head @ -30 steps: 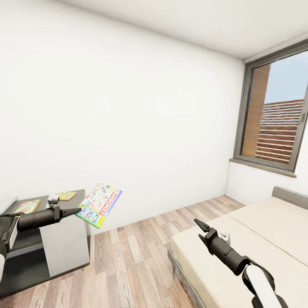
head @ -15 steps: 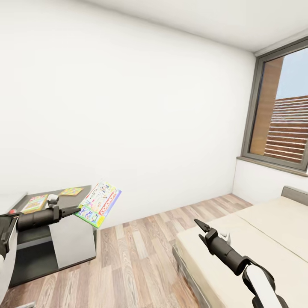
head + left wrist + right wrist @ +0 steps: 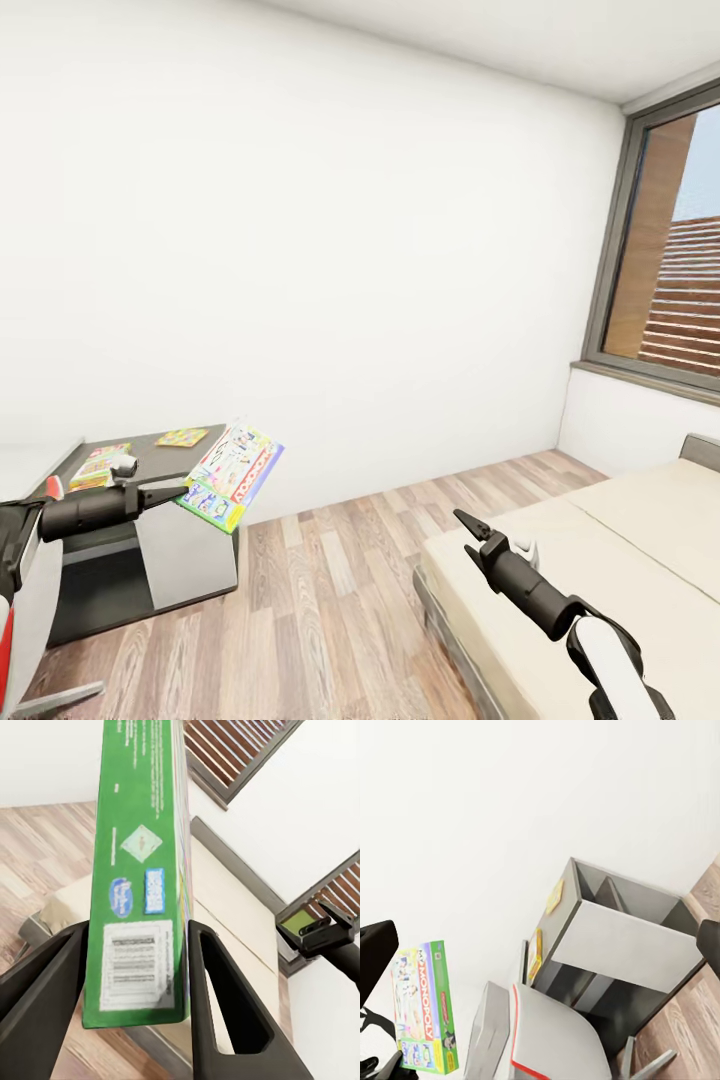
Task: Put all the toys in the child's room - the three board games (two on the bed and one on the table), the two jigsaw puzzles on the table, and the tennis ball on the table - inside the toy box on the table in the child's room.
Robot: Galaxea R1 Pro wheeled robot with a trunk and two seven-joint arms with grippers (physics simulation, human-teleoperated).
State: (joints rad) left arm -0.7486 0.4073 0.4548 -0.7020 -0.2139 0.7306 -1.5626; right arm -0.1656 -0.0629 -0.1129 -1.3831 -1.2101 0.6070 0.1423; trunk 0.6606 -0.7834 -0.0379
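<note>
My left gripper (image 3: 180, 491) is shut on the lower edge of a white-green-blue board game (image 3: 233, 476), which hangs tilted in the air beside the table. In the left wrist view its fingers (image 3: 214, 997) clamp the game's green side (image 3: 139, 870). On the table's dark-grey wing (image 3: 150, 452) lie a jigsaw puzzle (image 3: 182, 437) and a flat yellow-green-red box (image 3: 100, 466). My right gripper (image 3: 464, 521) hovers open and empty over the near corner of the bed (image 3: 620, 560). The right wrist view looks at the puzzle (image 3: 556, 895) and the box (image 3: 535, 954) on the table (image 3: 622, 945).
A white chair with a red edge (image 3: 28, 610) stands close at my left, in front of the table; its back (image 3: 551, 1039) is in the right wrist view. Wood-plank floor (image 3: 320, 600) lies between table and bed. A grey-framed window (image 3: 665, 260) is at the right.
The whole head view has swung left: table, bed and window sit further right in the picture and the chair has come into view. Both arms hold the same pose, the game still gripped.
</note>
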